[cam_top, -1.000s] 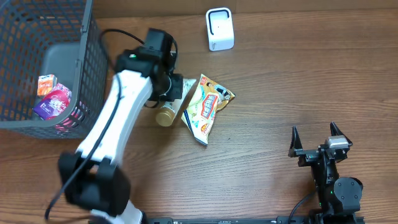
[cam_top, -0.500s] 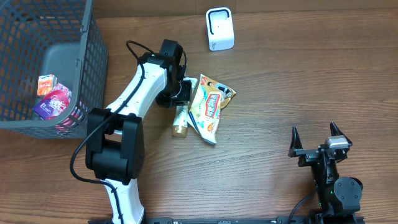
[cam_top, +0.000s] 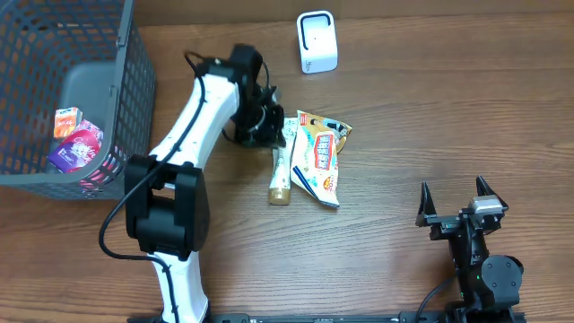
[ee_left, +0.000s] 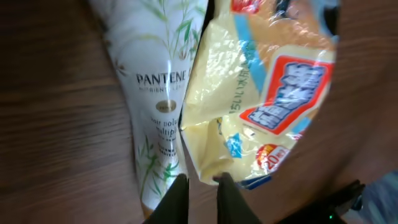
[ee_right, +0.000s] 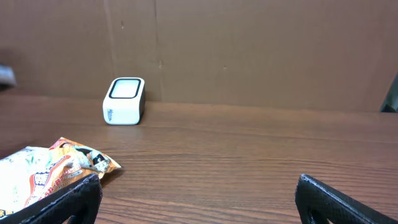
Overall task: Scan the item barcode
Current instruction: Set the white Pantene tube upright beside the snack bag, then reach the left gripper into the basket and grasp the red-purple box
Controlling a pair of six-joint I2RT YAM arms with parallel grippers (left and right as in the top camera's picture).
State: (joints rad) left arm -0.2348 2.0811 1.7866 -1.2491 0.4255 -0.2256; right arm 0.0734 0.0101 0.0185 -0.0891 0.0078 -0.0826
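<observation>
A yellow and orange snack bag point(cam_top: 321, 157) lies flat on the wooden table, and a white Pantene tube point(cam_top: 282, 170) lies along its left side. My left gripper point(cam_top: 273, 130) sits low at their far ends. In the left wrist view its fingertips point(ee_left: 202, 186) stand a narrow gap apart, bare wood between them. The bag point(ee_left: 261, 93) has its corner just off the right fingertip, and the tube point(ee_left: 158, 93) is at the left one. The white barcode scanner point(cam_top: 317, 42) stands at the back of the table. My right gripper point(cam_top: 453, 190) rests wide open and empty at the front right.
A dark wire basket point(cam_top: 126, 108) with several small packs stands at the back left. In the right wrist view the scanner point(ee_right: 124, 101) stands before a brown cardboard wall, the bag point(ee_right: 50, 174) lies at the left, and bare wood lies between the right gripper point(ee_right: 199, 199) fingers.
The left arm has swung right, and the bag and tube have slid right and turned with it. Its jaws have parted slightly. The right arm has not moved.
</observation>
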